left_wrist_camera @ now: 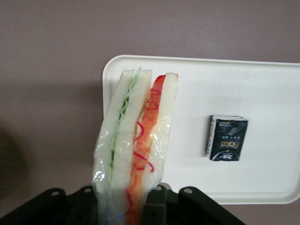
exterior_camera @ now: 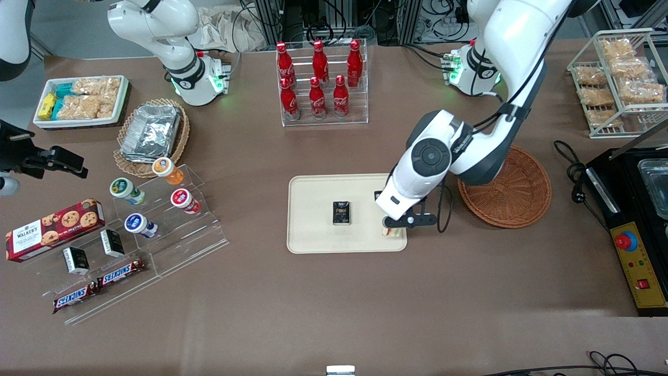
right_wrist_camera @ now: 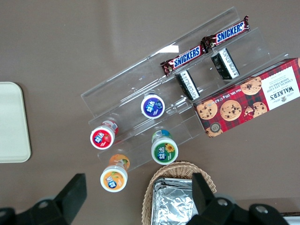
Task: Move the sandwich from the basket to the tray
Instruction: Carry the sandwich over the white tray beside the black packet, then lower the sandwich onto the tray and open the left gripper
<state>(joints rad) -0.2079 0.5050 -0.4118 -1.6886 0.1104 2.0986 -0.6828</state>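
The sandwich (left_wrist_camera: 136, 140), white bread with green and orange-red filling in clear film, stands on end between my gripper's fingers. My gripper (left_wrist_camera: 131, 208) is shut on the sandwich low on its wedge. In the front view my gripper (exterior_camera: 395, 225) hangs over the cream tray (exterior_camera: 313, 190), at the tray corner nearest the front camera and the basket, with a bit of the sandwich (exterior_camera: 392, 232) showing under it. I cannot tell whether it touches the tray (left_wrist_camera: 262, 89). The reddish-brown basket (exterior_camera: 514, 196) beside the tray holds nothing and is partly covered by the arm.
A small black packet (exterior_camera: 342, 213) lies mid-tray (left_wrist_camera: 227, 138). Red bottles in a clear rack (exterior_camera: 321, 83) stand farther from the camera. A control box with a red button (exterior_camera: 634, 261) and a wire snack rack (exterior_camera: 616, 83) sit at the working arm's end. Tubs, Snickers bars and a cookie box (exterior_camera: 55, 230) lie toward the parked arm's end.
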